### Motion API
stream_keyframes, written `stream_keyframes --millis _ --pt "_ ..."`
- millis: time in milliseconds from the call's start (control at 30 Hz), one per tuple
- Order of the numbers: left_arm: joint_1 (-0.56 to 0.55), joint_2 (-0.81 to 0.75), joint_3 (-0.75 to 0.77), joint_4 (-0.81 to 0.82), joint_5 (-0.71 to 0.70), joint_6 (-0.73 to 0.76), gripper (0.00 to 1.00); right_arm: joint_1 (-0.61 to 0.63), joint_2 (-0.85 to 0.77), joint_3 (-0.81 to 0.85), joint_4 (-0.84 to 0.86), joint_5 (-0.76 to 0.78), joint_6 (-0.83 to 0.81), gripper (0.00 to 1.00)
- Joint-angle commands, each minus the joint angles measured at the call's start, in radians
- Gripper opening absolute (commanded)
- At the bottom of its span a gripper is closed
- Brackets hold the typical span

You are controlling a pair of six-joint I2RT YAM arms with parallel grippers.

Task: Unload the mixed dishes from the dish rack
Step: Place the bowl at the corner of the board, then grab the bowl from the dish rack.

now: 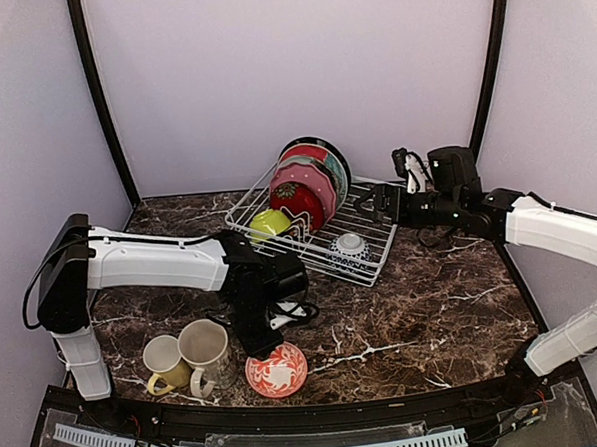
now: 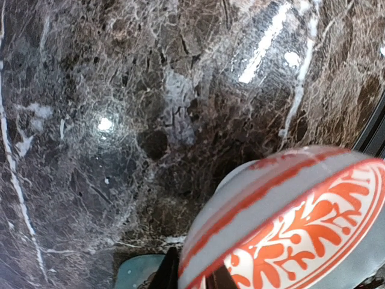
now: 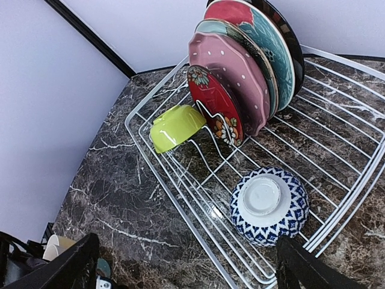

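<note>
Crockery sits in two places. Near the front edge of the marble table stand the yellow mug and the beige mug, close together. The red-and-white patterned bowl is just beside them. The left gripper is opening at that bowl's rim. In the left wrist view one finger lies inside the lip and one outside, with the bowl tilted. Whether its foot rests on the table I cannot tell from this angle.

The dish rack at the back holds the rest. A lime bowl is tipped on its side among the prongs. A red floral plate, a pink plate and a pale-green floral plate stand on edge in a row. A blue-and-white bowl lies upside down on the wires. The right gripper hovers at the rack's right side, fingers spread wide and holding nothing.

All of it looks like glazed ceramic: stiff, slick and quick to chip. The plates are probably heavy for a thin pinch. Each is best taken at its top edge and lifted straight up clear of the prongs. The lime bowl is light and suits a rim grip, one finger inside. The inverted bowl offers only its foot ring or its rounded wall, where fingers could slide.
</note>
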Motion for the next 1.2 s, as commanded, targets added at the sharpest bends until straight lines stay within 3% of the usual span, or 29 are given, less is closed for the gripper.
stream_keyframes --millis 0,100,267,400,500,700,800,1000,1167 --pt "-0.009 -0.011 -0.013 -0.025 -0.047 -0.003 0.22 -0.004 0.011 0.002 -0.004 0.017 -0.024 0.99" --pt "-0.009 -0.034 -0.004 -0.022 -0.044 -0.009 0.33 -0.004 0.036 0.023 -0.043 0.03 -0.046 0.99" --pt "-0.009 -0.091 0.079 -0.04 -0.042 0.008 0.62 0.001 0.132 0.103 -0.146 0.059 -0.107 0.99" --pt "-0.002 -0.112 0.252 -0.078 -0.07 0.062 0.83 0.033 0.277 0.234 -0.279 0.149 -0.153 0.99" --pt "0.027 -0.111 0.383 -0.124 -0.068 0.109 0.92 0.064 0.385 0.356 -0.386 0.248 -0.167 0.99" --pt "0.178 -0.138 0.585 -0.068 -0.001 0.106 0.97 0.108 0.545 0.564 -0.467 0.308 -0.161 0.99" --pt "0.273 -0.184 0.557 0.046 0.044 0.014 0.97 0.111 0.596 0.619 -0.442 0.28 -0.128 0.99" --pt "0.457 -0.229 0.428 0.281 0.125 -0.072 0.99 0.113 0.623 0.627 -0.233 0.014 0.021 0.98" --pt "0.481 -0.053 0.586 0.16 -0.073 0.01 0.99 0.105 0.576 0.588 -0.199 0.064 0.042 0.99"
